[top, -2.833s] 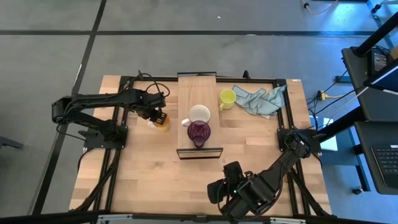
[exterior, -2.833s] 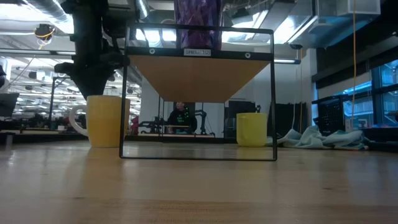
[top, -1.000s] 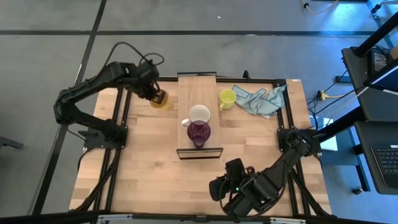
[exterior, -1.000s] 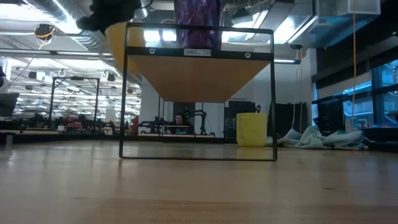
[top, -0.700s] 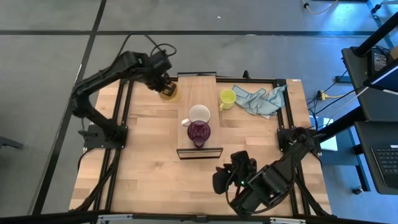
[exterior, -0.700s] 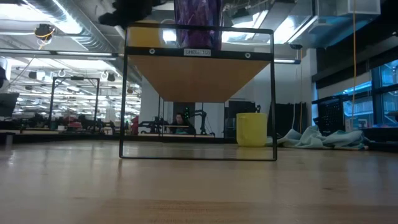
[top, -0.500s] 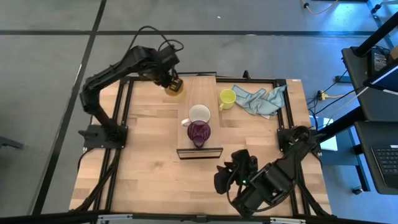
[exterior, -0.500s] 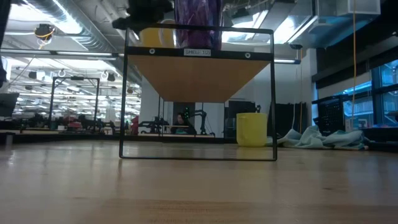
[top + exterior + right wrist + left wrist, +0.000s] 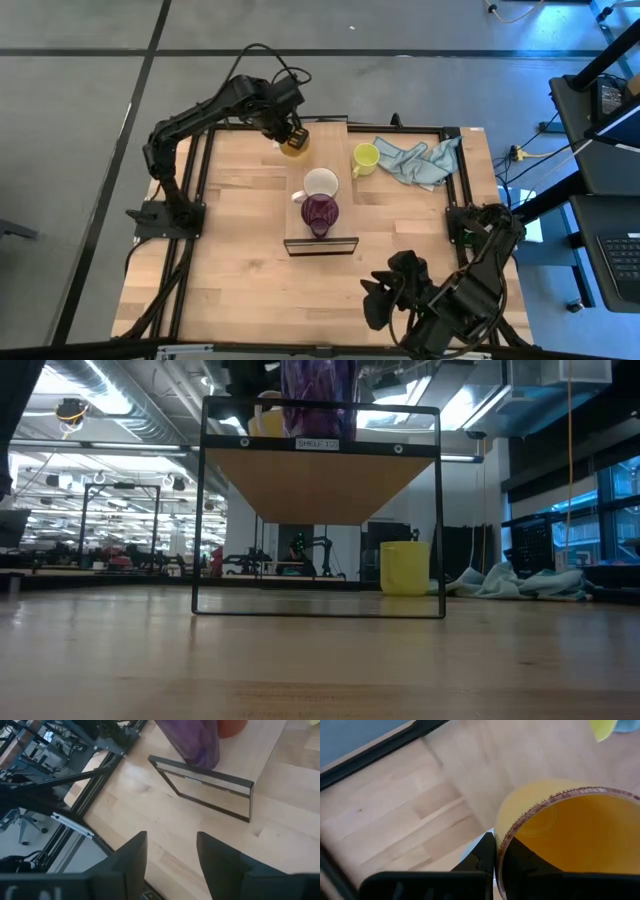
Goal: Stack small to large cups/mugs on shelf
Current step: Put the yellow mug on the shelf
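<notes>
The left gripper (image 9: 291,137), jaws clamped on the orange mug (image 9: 294,146), hangs over the shelf's (image 9: 317,140) far left corner, while the right gripper (image 9: 385,300), jaws apart, waits over the counter's (image 9: 230,250) near edge.

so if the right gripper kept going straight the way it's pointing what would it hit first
Most likely the shelf's dark frame. In the right wrist view the open right gripper points across bare tabletop at that frame, with the purple mug on the shelf just behind it. Depth is unclear; angled lower, it would meet the tabletop first.
</notes>
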